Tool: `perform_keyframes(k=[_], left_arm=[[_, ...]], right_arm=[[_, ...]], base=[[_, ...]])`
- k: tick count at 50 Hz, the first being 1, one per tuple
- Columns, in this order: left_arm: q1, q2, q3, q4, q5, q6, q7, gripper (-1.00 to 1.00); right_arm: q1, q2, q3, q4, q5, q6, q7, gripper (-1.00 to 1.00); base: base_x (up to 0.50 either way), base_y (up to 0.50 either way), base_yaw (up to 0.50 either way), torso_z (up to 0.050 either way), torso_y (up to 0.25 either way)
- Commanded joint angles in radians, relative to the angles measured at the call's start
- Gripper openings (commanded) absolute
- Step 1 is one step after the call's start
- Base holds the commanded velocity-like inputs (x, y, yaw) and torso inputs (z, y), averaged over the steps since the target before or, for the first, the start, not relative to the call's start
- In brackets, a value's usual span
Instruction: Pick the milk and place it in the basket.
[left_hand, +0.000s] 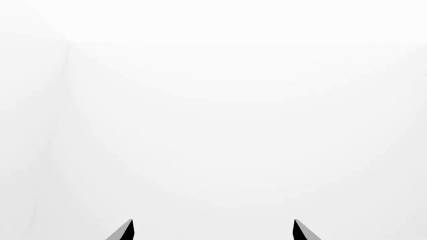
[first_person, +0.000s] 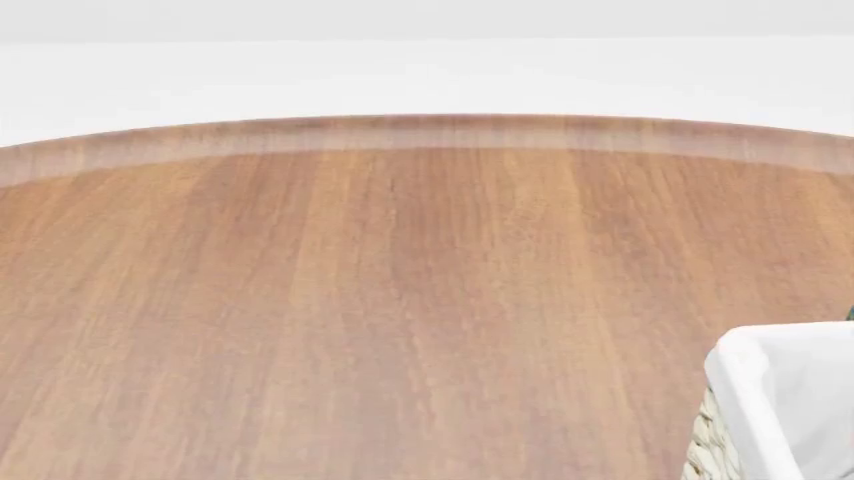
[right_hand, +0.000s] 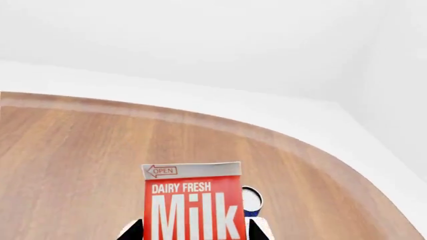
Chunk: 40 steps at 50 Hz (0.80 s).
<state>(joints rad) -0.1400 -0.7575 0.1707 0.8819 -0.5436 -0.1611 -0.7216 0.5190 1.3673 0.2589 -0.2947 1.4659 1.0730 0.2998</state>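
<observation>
A: Where's the milk (right_hand: 193, 202)?

B: Right wrist view only. Red top with white lettering, sitting between the right gripper (right_hand: 195, 231) tips, dark fingers showing at both sides of the carton. Looks clamped on it, carton above the wooden table (first_person: 334, 300). Can't see the carton's base, so can't tell if it's lifted clear.

A: Left gripper (left_hand: 212, 230)?

B: Two dark tips well apart, nothing between them, facing blank white. Released, idle.

A: Basket (first_person: 787, 400)?

B: Head view, only a corner at the lower right edge: white liner over the rim, a bit of wicker under it. Neither arm shows in that view. Tiny dark green speck by the liner at the frame edge, too small to call.

A: Step?

B: My read: carry to the basket. Keep the carton upright and the squeeze steady, raise it over the liner's rim before moving across, then lower inside and let go only once it's low. Risk is clipping the rim or the folded cloth and tipping the carton.
</observation>
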Motion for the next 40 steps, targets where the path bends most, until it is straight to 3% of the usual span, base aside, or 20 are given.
perform_keyframes(k=[1, 7, 16, 20, 40], left_arm=[[-0.004, -0.002, 0.002, 0.000, -0.001, -0.001, -0.001, 1.00], [0.000, -0.001, 0.002, -0.005, 0.001, 0.003, 0.000, 1.00], [0.000, 0.001, 0.009, -0.008, 0.006, 0.005, 0.001, 1.00], [0.002, 0.001, 0.009, -0.009, 0.007, 0.007, 0.002, 1.00], [0.006, 0.001, 0.012, -0.014, 0.010, 0.014, 0.002, 1.00]], right_arm=[[-0.030, -0.010, 0.089, -0.011, -0.080, 0.049, -0.009, -1.00], [-0.035, -0.010, 0.057, -0.001, -0.096, 0.049, -0.017, -1.00], [0.162, -0.028, -0.191, 0.059, -0.134, 0.025, -0.063, -1.00], [0.200, -0.037, -0.239, 0.077, -0.158, 0.038, -0.080, -1.00], [0.132, -0.053, -0.255, 0.150, -0.200, 0.019, -0.111, -1.00]], base=[[0.00, 0.00, 0.00, 0.000, 0.010], [0.00, 0.00, 0.00, 0.000, 0.000], [0.00, 0.00, 0.00, 0.001, 0.001], [0.00, 0.00, 0.00, 0.000, 0.003], [0.00, 0.00, 0.00, 0.001, 0.001]])
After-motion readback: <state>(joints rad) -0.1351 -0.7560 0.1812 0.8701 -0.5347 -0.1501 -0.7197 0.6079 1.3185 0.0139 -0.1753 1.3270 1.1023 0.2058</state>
